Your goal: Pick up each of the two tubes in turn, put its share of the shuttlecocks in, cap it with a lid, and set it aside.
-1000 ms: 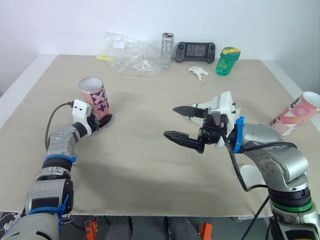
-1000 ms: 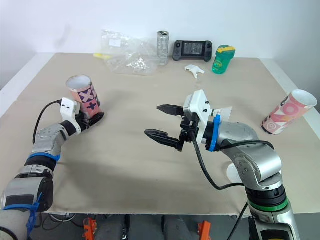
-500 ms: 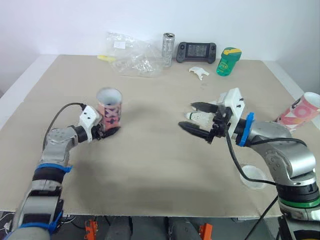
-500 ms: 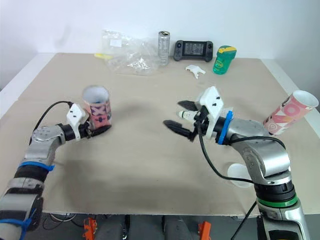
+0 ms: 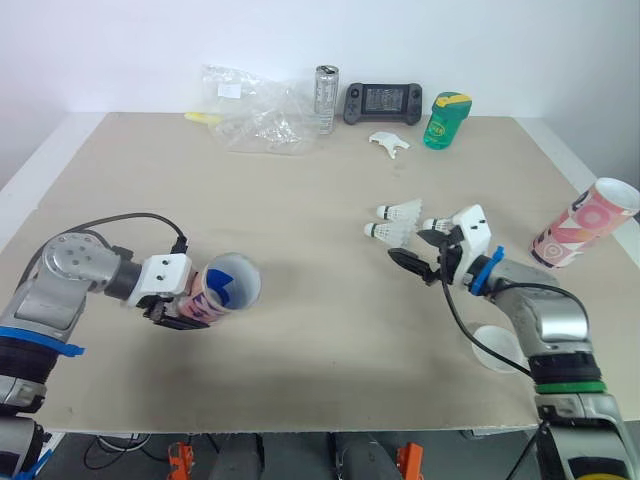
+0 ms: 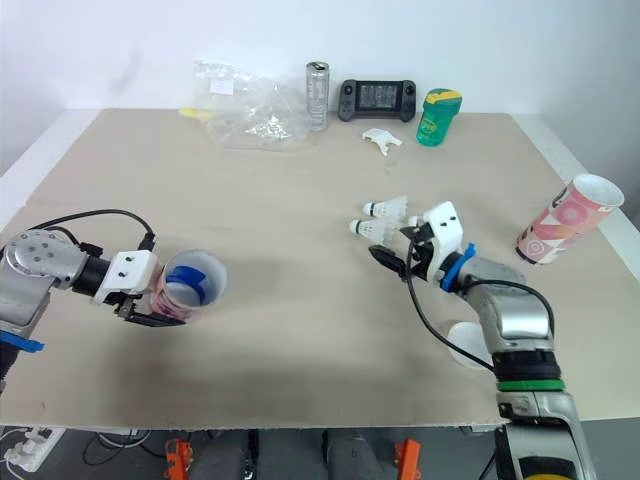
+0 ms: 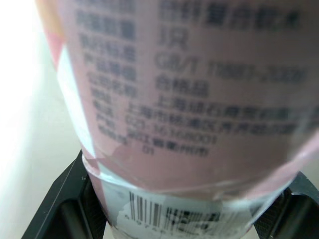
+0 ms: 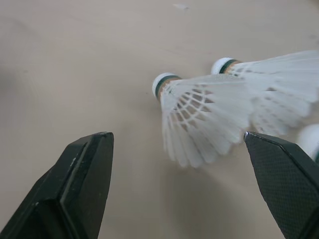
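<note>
The left arm (image 5: pixel 75 275) is bent on the near left. Its forearm points right, toward the middle. The left gripper (image 5: pixel 186 306) lies on its side, and its two black fingers (image 7: pixel 67 206) squeeze the bottom end of a tube (image 5: pixel 226 290). The right arm (image 5: pixel 535 310) reaches from the near right toward the far left. The right gripper (image 5: pixel 418 250) hangs low with its fingers (image 8: pixel 82 184) spread wide, pinching nothing.

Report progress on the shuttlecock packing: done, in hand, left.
Done: one tube is capped and set aside. In hand: left tool grips one tilted tube; right tool is open around a shuttlecock on the table. Left: loading, capping with the lid, then setting the tube aside.
</note>
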Controlling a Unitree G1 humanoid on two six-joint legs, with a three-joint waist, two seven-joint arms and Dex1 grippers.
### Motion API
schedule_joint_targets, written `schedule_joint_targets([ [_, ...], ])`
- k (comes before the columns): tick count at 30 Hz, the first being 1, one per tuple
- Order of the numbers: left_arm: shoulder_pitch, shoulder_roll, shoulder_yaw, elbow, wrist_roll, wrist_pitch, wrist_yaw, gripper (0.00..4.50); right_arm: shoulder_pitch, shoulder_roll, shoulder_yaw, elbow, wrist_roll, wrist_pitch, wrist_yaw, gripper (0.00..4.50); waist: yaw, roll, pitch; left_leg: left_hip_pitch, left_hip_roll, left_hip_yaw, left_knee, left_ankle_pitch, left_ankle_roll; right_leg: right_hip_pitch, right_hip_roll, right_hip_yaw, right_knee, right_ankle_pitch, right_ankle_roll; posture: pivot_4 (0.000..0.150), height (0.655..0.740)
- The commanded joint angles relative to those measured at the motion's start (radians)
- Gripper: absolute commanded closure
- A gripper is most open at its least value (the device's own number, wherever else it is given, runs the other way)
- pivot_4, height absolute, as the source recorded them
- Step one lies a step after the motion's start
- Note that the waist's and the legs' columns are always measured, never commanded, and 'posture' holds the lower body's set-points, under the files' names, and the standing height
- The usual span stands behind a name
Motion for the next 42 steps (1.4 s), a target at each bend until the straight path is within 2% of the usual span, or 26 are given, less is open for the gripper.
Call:
schedule_joint_targets([
  [1, 0.046, 0.035, -0.019, 0.0, 0.029, -0.018, -0.025, 1.48, -0.059, 0.041, 0.011, 0.074, -0.034, -0.047, -0.009, 0.0, -0.003, 0.0, 0.0, 0.0, 0.0, 0.0, 0.0, 0.0, 0.0, 0.0, 0.0, 0.0, 0.0, 0.0, 0.0, 0.15, 0.7236],
  [2, 0.054, 0.035, -0.019, -0.007, 0.027, -0.013, -0.021, 1.48, -0.074, 0.055, 0.015, 0.098, -0.043, -0.051, -0.017, 0.0, -0.006, 0.0, 0.0, 0.001, 0.0, 0.0, -0.001, 0.0, 0.0, 0.0, 0.0, 0.0, 0.0, 0.0, -0.001, 0.15, 0.7236],
  [4, 0.066, 0.036, -0.016, -0.02, 0.022, -0.009, -0.018, 1.48, -0.103, 0.076, 0.011, 0.137, -0.056, -0.058, -0.029, 0.52, -0.012, 0.001, -0.001, 0.001, 0.001, 0.001, -0.001, -0.001, 0.001, 0.0, 0.001, 0.001, 0.0, 0.0, -0.002, 0.15, 0.7236],
  [5, 0.074, 0.038, -0.014, -0.025, 0.02, -0.008, -0.018, 1.48, -0.115, 0.081, 0.008, 0.155, -0.061, -0.069, -0.031, 1.22, -0.012, 0.001, -0.001, 0.002, 0.001, 0.0, -0.001, -0.001, 0.001, 0.0, 0.002, 0.001, 0.001, 0.0, -0.002, 0.15, 0.7236],
  [6, 0.08, 0.04, -0.011, -0.026, 0.021, -0.009, -0.018, 1.48, -0.123, 0.084, 0.003, 0.165, -0.058, -0.075, -0.023, 1.62, -0.013, 0.002, -0.001, 0.002, 0.001, 0.0, -0.001, -0.001, 0.001, 0.0, 0.002, 0.001, 0.001, -0.001, -0.003, 0.15, 0.7236],
  [8, 0.089, 0.044, -0.007, -0.026, 0.023, -0.011, -0.018, 1.48, -0.123, 0.081, -0.001, 0.16, -0.049, -0.08, 0.001, 2.19, -0.017, 0.002, -0.001, 0.002, 0.001, 0.001, -0.002, -0.001, 0.001, 0.0, 0.002, 0.001, 0.001, -0.001, -0.003, 0.15, 0.7236],
  [13, 0.11, 0.045, 0.0, -0.042, 0.018, 0.007, -0.023, 1.48, -0.117, 0.076, 0.002, 0.142, -0.056, -0.096, 0.026, 4.32, -0.021, 0.002, -0.001, 0.002, 0.003, 0.001, -0.002, -0.002, 0.003, 0.0, 0.003, 0.001, 0.001, -0.001, -0.003, 0.15, 0.7236],
  [14, 0.12, 0.045, -0.005, -0.043, 0.023, 0.007, -0.023, 1.48, -0.114, 0.078, 0.004, 0.13, -0.056, -0.101, 0.03, 4.43, -0.021, 0.002, -0.001, 0.002, 0.003, 0.001, -0.002, -0.002, 0.003, 0.0, 0.003, 0.001, 0.001, -0.001, -0.004, 0.15, 0.7236],
  [16, 0.139, 0.046, -0.013, -0.044, 0.031, 0.002, -0.028, 1.48, -0.109, 0.08, 0.011, 0.088, -0.054, -0.101, 0.035, 4.43, -0.021, 0.003, -0.001, 0.003, 0.003, 0.001, -0.002, -0.002, 0.003, 0.0, 0.004, 0.001, 0.001, -0.001, -0.004, 0.15, 0.7236],
  [23, 0.113, 0.046, -0.024, -0.021, 0.029, 0.026, -0.053, 1.48, -0.075, 0.028, 0.056, -0.331, 0.114, 0.02, 0.236, 4.43, -0.021, 0.007, -0.002, 0.004, 0.004, 0.002, -0.003, -0.004, 0.006, 0.001, 0.004, 0.002, 0.002, -0.003, -0.006, 0.15, 0.7236],
  [25, 0.076, 0.027, -0.036, 0.007, 0.029, 0.039, -0.064, 1.48, -0.102, 0.007, 0.119, -0.477, 0.173, 0.058, 0.325, 4.43, -0.021, 0.007, -0.002, 0.004, 0.004, 0.001, -0.003, -0.004, 0.006, 0.001, 0.004, 0.002, 0.002, -0.004, -0.005, 0.15, 0.7236],
  [27, 0.045, 0.011, -0.048, 0.033, 0.034, 0.042, -0.068, 1.48, -0.131, 0.0, 0.16, -0.548, 0.203, 0.077, 0.376, 4.43, -0.021, 0.008, -0.002, 0.005, 0.005, 0.001, -0.003, -0.004, 0.007, 0.001, 0.006, 0.001, 0.002, -0.006, -0.004, 0.15, 0.7236],
  [35, -0.009, -0.005, -0.083, 0.075, 0.037, 0.038, -0.077, 1.48, -0.32, 0.056, 0.326, -0.453, 0.049, 0.006, 0.4, 4.43, -0.019, 0.009, -0.003, 0.005, 0.006, 0.001, 0.001, -0.004, 0.006, 0.002, 0.006, 0.0, 0.004, -0.002, -0.005, 0.15, 0.7236],
  [41, -0.016, -0.002, -0.091, 0.082, 0.031, 0.038, -0.077, 1.48, -0.397, 0.081, 0.437, -0.409, -0.021, -0.003, 0.466, 4.43, -0.015, 0.009, -0.003, 0.005, 0.007, 0.001, 0.0, -0.004, 0.006, 0.002, 0.006, 0.0, 0.004, -0.003, -0.006, 0.15, 0.7236],
  [42, -0.018, -0.002, -0.092, 0.082, 0.03, 0.039, -0.077, 1.48, -0.417, 0.083, 0.457, -0.412, -0.017, 0.011, 0.496, 4.16, -0.015, 0.009, -0.003, 0.005, 0.007, 0.001, 0.0, -0.004, 0.006, 0.002, 0.006, 0.0, 0.004, -0.003, -0.006, 0.15, 0.7236],
])
